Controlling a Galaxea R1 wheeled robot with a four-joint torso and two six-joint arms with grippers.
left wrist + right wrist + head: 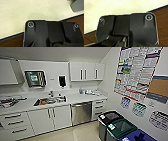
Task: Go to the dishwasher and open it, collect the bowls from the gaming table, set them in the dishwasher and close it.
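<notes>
Hidden: in both wrist views we see the robot's dark plate over pale floor and a brown wood-look surface – fingers not made out
Gripper state: we cannot tell whether either is released or clenched
Dishwasher (pixel 81 113): grey steel front, door closed, under the white counter (pixel 77 98), between white cabinet doors (pixel 51 119) and a drawer stack (pixel 99 108)
Sink (pixel 45 101): set in the counter, contents blurred
Room: wall cabinets (pixel 86 71) above; bins (pixel 117 126) along the wall under posters (pixel 137 69) – foremost bin cut off
</notes>
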